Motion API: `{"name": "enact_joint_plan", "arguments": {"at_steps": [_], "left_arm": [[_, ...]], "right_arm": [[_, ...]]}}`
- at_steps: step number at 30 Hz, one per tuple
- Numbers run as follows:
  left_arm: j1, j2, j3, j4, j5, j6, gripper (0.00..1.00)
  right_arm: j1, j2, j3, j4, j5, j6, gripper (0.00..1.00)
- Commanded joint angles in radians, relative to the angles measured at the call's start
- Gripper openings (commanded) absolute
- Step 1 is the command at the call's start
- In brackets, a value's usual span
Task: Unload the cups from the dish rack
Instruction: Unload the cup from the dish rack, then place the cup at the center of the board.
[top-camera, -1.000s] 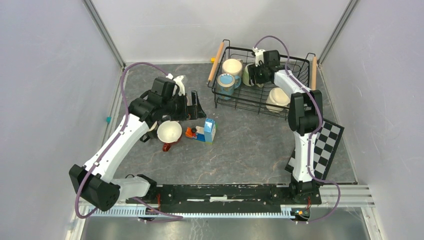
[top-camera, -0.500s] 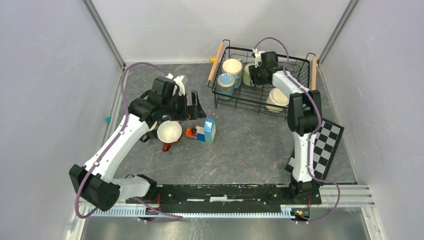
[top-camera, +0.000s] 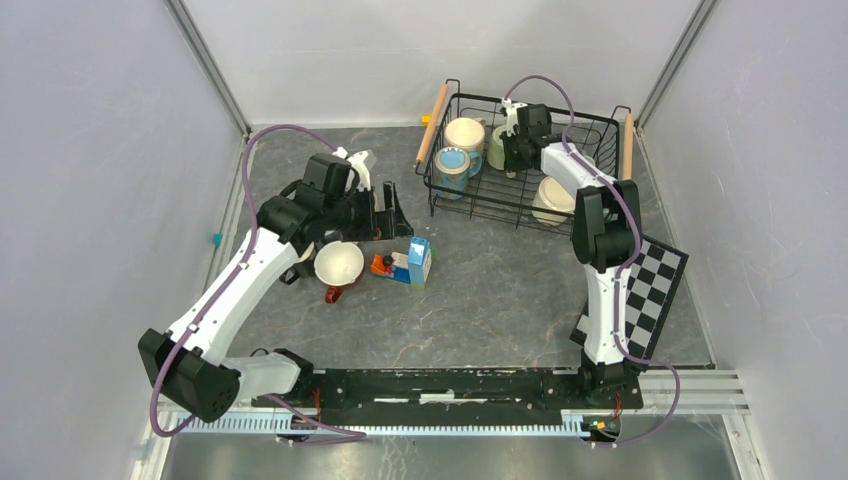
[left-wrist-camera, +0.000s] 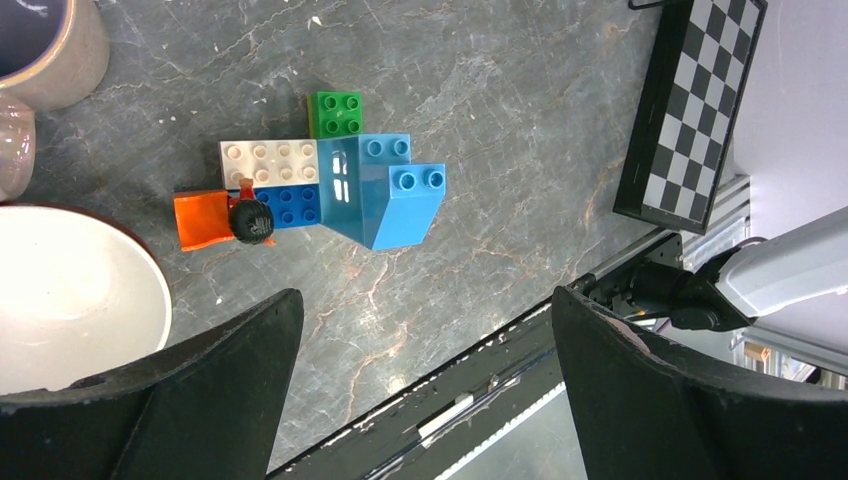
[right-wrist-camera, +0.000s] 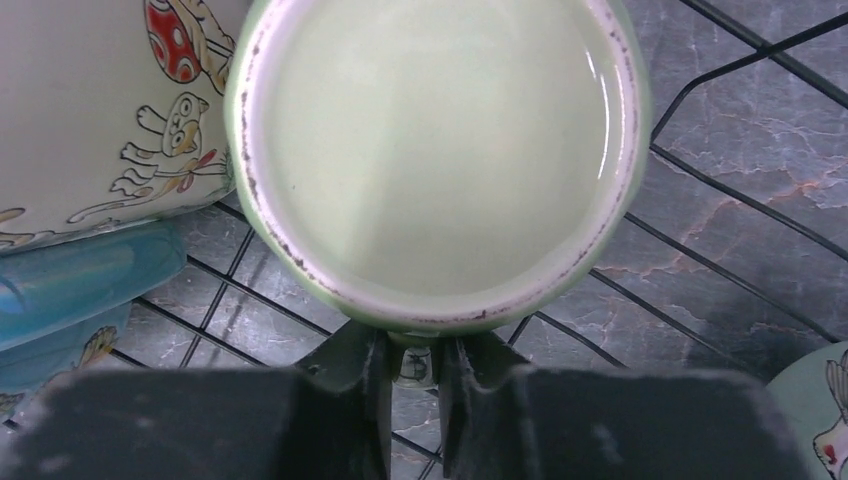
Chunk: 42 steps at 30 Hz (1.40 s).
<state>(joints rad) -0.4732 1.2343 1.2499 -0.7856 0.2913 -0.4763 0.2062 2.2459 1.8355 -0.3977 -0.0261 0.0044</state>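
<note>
— Count in the rack?
— Four cups (top-camera: 465, 133) in the dish rack (top-camera: 500, 212); the arm may hide more. The right gripper (right-wrist-camera: 412, 365) pinches the pale green cup (right-wrist-camera: 430, 150) by its handle there.
— Other side?
— The left gripper (left-wrist-camera: 425, 310) is spread wide, empty, over the table (left-wrist-camera: 500, 80) beside one dark red cup (top-camera: 338, 262).

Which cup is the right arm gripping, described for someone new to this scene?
Look in the black wire dish rack at the table's far right corner. Along its far side, the green cup sits just right of a cream cartoon-printed cup, with the right arm's jaws shut on it. Unlike its printed neighbours, it is plain, with a speckled rim.
</note>
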Motion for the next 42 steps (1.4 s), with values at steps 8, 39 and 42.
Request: {"name": "enact_joint_plan", "arguments": {"at_steps": [8,39,42], "left_arm": [[-0.003,-0.018,-0.016,0.129,0.040,-0.093,1.00],[-0.002,0.034,-0.058,0.644,0.070,-0.457,1.00],[-0.002,0.069,-0.042,0.699,0.082,-0.488,1.00]], "right_arm": [[0.006,-0.137,-0.021,0.041,0.070,0.018,0.00],[0.058,-0.566,-0.117,-0.107,0.138,0.191,0.00],[0.085,-0.604,-0.115,-0.110,0.105,0.205,0.00]]}}
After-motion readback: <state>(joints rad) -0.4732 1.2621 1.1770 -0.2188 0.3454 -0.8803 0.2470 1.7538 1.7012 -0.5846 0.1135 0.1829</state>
